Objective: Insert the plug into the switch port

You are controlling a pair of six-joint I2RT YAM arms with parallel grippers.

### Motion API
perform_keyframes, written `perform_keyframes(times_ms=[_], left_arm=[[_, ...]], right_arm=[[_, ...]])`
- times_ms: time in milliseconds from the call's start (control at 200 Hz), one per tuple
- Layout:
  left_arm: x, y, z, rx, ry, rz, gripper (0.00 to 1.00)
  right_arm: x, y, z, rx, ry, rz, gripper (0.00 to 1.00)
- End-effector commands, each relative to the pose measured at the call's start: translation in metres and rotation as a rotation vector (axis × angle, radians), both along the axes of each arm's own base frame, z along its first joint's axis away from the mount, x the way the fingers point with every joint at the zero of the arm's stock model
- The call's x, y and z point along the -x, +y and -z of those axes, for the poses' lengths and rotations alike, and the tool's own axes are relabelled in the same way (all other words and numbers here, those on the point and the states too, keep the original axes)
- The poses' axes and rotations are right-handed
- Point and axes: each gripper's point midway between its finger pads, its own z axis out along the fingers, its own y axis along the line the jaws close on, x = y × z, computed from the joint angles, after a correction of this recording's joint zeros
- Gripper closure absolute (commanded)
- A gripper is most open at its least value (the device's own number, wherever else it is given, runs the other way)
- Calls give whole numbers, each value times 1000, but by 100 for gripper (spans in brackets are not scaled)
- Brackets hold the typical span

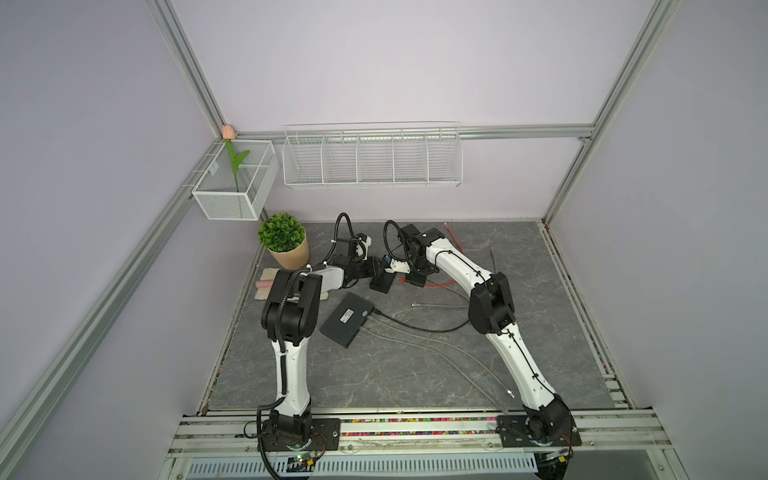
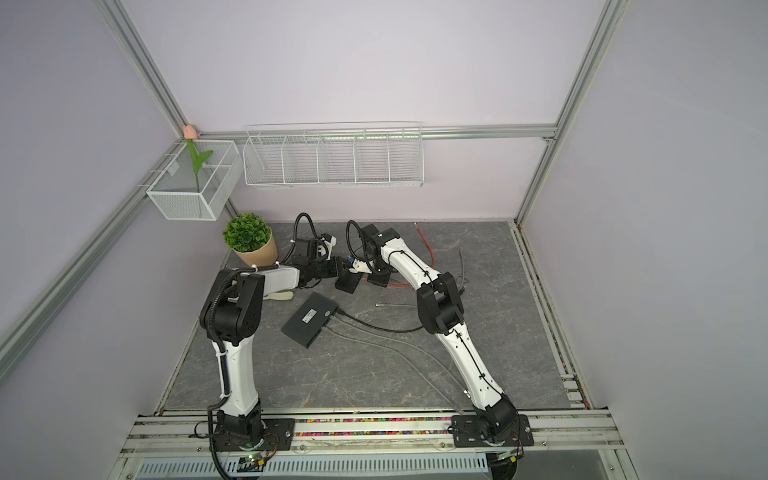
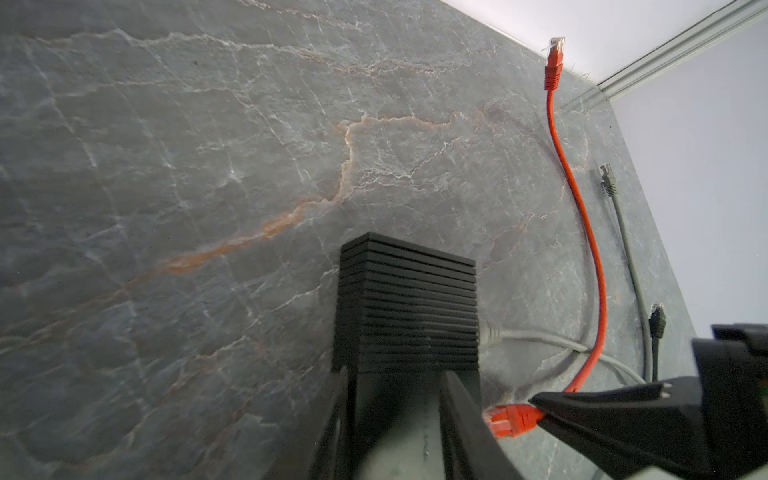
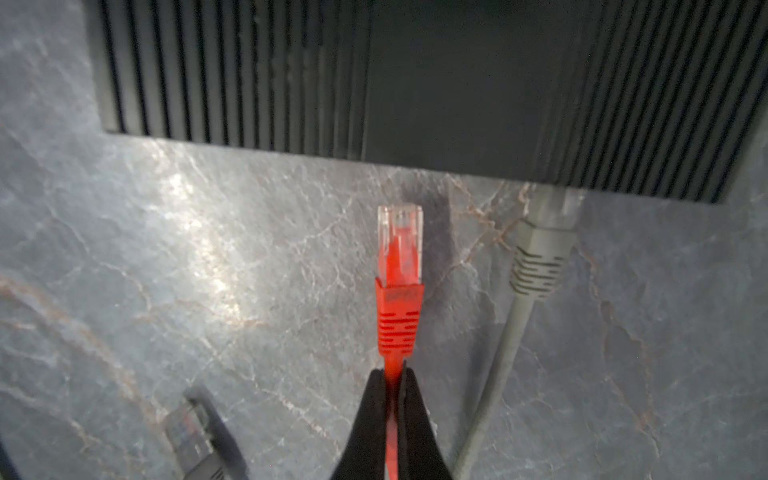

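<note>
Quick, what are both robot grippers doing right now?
Left gripper: at the black box, grip cannot be told.
Right gripper: closed, holding the red cable.

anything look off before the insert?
One thing: the right tool pinches the red cable behind the boot, not the red plug itself, so the plug sticks out unsupported, short of the ribbed black switch. Might flex on contact. Otherwise nothing stands out.

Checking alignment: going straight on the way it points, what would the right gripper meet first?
Probably the black ribbed switch box; the red cable plug in the right gripper would touch first.
</note>
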Motion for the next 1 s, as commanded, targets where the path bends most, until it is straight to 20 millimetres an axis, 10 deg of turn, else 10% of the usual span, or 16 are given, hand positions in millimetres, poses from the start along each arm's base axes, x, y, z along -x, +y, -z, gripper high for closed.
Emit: perform_keyframes(times_ms=[0, 995], left_arm=[[2, -11, 6, -5, 4, 33, 62], [3, -13, 12, 17, 11, 31, 64]], right_arm=[[-1, 7, 2, -10, -9, -19, 93], [-15, 1, -6, 6, -84, 28, 93]])
